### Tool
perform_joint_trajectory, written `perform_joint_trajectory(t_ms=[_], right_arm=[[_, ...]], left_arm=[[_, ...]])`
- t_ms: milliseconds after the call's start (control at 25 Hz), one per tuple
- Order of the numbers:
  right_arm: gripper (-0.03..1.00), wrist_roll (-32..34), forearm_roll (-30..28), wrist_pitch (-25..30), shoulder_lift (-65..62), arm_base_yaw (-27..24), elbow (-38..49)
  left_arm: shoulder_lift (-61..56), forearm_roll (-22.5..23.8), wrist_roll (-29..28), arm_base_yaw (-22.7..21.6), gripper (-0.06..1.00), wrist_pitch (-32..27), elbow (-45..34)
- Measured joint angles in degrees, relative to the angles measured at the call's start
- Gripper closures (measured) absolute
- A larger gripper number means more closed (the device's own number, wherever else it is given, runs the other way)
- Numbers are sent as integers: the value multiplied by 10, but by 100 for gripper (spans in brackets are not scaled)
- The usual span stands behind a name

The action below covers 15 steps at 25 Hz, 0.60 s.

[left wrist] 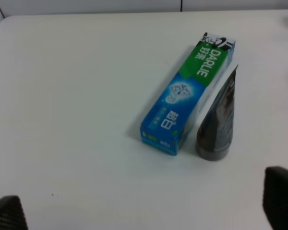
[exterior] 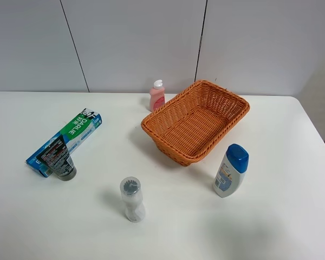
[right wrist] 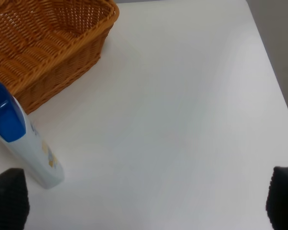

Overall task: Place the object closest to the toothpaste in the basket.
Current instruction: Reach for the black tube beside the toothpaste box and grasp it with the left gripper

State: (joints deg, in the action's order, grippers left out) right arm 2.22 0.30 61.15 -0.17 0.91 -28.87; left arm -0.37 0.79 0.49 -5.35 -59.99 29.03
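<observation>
A green and blue toothpaste box (exterior: pixel 65 142) lies at the left of the table. A black tube (exterior: pixel 59 158) stands on its cap and leans against the box. Both also show in the left wrist view: the box (left wrist: pixel 187 96) and the tube (left wrist: pixel 218 122). An orange wicker basket (exterior: pixel 170 151) stands at the back centre and is empty. My left gripper (left wrist: pixel 144 208) is open, short of the box and tube, with nothing between its fingers. My right gripper (right wrist: pixel 146 197) is open and empty, near the basket (right wrist: pixel 62 62). Neither gripper shows in the exterior view.
A pink bottle (exterior: pixel 157 96) stands behind the basket's left corner. A clear bottle (exterior: pixel 132 199) stands at the front centre. A white bottle with a blue cap (exterior: pixel 231 170) stands right of the basket's front and also shows in the right wrist view (right wrist: pixel 24 143).
</observation>
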Motion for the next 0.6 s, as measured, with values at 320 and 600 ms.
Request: perform_joint_trajectory(t_ms=[320, 600], right_arm=[[-3, 0, 0, 0, 0, 0, 0], [-3, 0, 0, 0, 0, 0, 0]], left_arm=[[28, 1, -1, 0, -5, 3, 12], [213, -31, 23, 0, -5, 115, 77]])
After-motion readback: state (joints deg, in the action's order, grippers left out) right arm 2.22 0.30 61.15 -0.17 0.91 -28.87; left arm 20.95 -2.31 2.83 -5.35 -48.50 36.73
